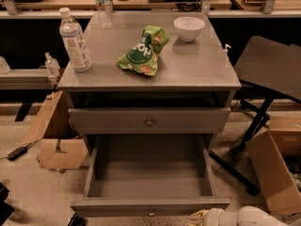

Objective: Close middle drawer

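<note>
The middle drawer (148, 166) of the grey cabinet is pulled far out toward me. Its bare grey inside is empty, and its flat front (117, 206) with a tiny brass knob (151, 213) lies near the bottom edge. Above it, the upper drawer front (188, 120) with a larger brass knob (150, 122) is shut. My white arm (254, 217) comes in from the bottom right. The gripper (200, 216) is at the bottom edge, just in front of the right part of the open drawer's front. Most of it is out of view.
On the cabinet top (197, 65) stand a water bottle (74, 40), a green snack bag (143, 51), a white bowl (189, 28) and a second bottle (104, 6). Cardboard boxes stand on the floor at left (54, 140) and right (275, 168). A black stand (273, 69) is at the right.
</note>
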You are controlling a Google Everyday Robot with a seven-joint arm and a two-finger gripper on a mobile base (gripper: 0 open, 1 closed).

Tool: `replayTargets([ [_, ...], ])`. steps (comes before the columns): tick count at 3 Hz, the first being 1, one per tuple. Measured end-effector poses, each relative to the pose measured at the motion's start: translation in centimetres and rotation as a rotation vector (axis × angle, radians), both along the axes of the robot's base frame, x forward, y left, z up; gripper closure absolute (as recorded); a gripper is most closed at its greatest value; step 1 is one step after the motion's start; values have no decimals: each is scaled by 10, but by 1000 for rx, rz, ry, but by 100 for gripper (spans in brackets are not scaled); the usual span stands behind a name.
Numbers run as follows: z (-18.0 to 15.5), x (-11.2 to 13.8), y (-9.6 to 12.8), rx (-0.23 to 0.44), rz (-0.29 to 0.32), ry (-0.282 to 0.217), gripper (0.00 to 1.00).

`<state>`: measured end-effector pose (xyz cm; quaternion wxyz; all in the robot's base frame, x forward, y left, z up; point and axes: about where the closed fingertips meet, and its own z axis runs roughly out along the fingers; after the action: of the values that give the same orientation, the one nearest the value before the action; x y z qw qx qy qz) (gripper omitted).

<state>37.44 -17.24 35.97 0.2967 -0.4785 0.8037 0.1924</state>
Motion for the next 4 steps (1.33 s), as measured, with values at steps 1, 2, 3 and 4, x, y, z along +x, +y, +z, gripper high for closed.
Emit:
replayTargets([
  [1, -20, 28, -9, 5, -9, -29, 100],
  [2, -18, 32, -9, 5, -9, -38, 100],
  [3, -7, 52, -13, 0, -13, -84, 100],
  [4, -3, 59, -12, -2, -11, -97, 100],
])
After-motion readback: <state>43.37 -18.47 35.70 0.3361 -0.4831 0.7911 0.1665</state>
